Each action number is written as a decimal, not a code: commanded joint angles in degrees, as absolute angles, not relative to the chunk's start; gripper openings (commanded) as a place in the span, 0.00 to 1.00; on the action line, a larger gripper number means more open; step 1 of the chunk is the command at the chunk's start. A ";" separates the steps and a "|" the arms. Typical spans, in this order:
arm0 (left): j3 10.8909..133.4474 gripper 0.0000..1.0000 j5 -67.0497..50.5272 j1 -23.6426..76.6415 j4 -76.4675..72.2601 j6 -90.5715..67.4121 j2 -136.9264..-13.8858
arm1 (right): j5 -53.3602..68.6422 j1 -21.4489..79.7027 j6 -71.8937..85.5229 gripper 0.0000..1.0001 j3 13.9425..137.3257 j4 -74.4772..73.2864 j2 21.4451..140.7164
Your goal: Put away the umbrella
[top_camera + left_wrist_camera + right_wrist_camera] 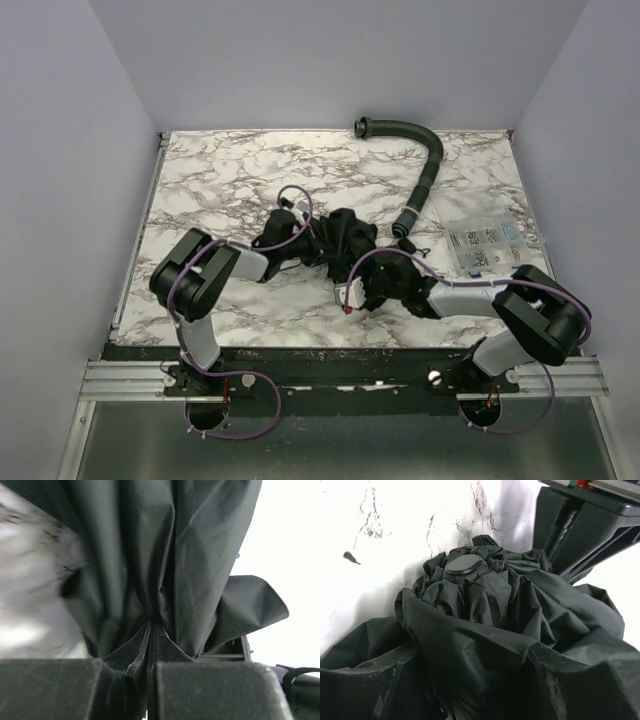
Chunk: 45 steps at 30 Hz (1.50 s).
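Note:
The umbrella (345,240) is a crumpled black fabric bundle lying in the middle of the marble table (220,170). My left gripper (303,240) reaches into it from the left. In the left wrist view that gripper (152,626) is shut, and its tips pinch a fold of the black canopy (150,545). My right gripper (372,285) comes in from the right. Its fingers (375,667) sit on either side of the gathered bundle (485,610), with fabric packed between them and bulging over them. The umbrella's round black cap (464,564) faces up toward the right wrist camera. The shaft and handle are hidden.
A black corrugated hose (425,170) curves along the back right of the table. A clear box of small parts (485,245) sits at the right edge. A small black piece (351,557) lies on the marble beyond the umbrella. Pale walls enclose three sides.

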<state>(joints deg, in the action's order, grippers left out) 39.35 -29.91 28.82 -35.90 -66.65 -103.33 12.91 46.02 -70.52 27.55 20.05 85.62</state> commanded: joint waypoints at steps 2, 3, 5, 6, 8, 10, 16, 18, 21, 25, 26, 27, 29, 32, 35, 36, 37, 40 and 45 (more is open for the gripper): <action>39.61 0.02 -34.75 35.15 -34.12 -64.97 -107.41 | 12.98 46.23 -68.29 0.62 23.11 17.31 88.71; 39.38 0.02 -35.18 35.97 -34.83 -65.31 -108.20 | 12.70 46.23 -68.09 0.65 23.12 18.48 89.08; 38.77 0.01 -35.61 37.45 -36.78 -66.15 -109.57 | 11.76 46.23 -68.07 0.67 23.18 20.38 89.74; 38.83 0.01 -35.90 38.01 -36.75 -66.10 -110.00 | 11.20 46.23 -68.21 0.68 23.10 21.25 89.96; 39.38 0.01 -36.82 38.86 -35.76 -65.26 -110.59 | 10.45 46.23 -68.51 0.71 23.03 22.21 90.34; 40.73 0.01 -38.04 39.28 -33.94 -64.03 -111.17 | 10.44 46.23 -68.71 0.73 23.09 21.75 90.85; 44.81 0.02 -39.03 39.19 -27.56 -59.94 -110.64 | 11.42 46.15 -66.88 0.68 27.56 10.34 93.67; 46.09 0.03 -39.87 38.90 -26.41 -59.10 -110.61 | 12.70 45.78 -65.46 0.63 30.56 3.52 95.39; 46.48 0.10 -39.32 37.64 -25.36 -58.19 -109.17 | 13.31 45.37 -63.11 0.53 35.34 -4.98 98.77; 45.17 0.24 -37.41 33.66 -25.40 -57.39 -103.96 | 17.88 43.73 -62.45 0.44 41.54 -16.58 102.48; 44.82 0.27 -36.64 32.53 -25.22 -56.93 -101.99 | 18.67 43.68 -62.39 0.41 42.85 -19.52 103.50; 44.30 0.31 -35.81 31.17 -24.86 -56.53 -100.04 | 19.56 43.65 -62.25 0.40 44.58 -22.27 104.82; 43.23 0.36 -33.62 28.44 -24.05 -55.07 -95.32 | 21.06 43.68 -62.22 0.38 46.83 -25.59 106.68; 40.69 0.43 -28.33 24.88 -21.48 -51.38 -86.28 | 21.88 43.58 -61.76 0.38 48.43 -27.40 107.65; 38.07 0.50 -19.61 22.91 -17.65 -44.66 -75.47 | 22.77 43.53 -60.19 0.38 51.09 -30.77 109.29; 36.73 0.52 -16.02 22.85 -16.60 -41.93 -71.88 | 23.13 43.38 -59.57 0.38 52.23 -31.53 109.90; 34.99 0.53 -12.45 22.85 -17.02 -39.24 -67.61 | 23.43 43.19 -58.91 0.39 53.08 -32.61 110.51; 25.79 0.67 -7.19 22.93 -25.86 -33.17 -56.10 | 24.60 42.25 -57.17 0.39 56.20 -36.26 113.00; 8.92 0.95 -6.33 22.68 -45.80 -31.95 -45.31 | 26.34 39.79 -55.39 0.39 60.79 -42.01 116.98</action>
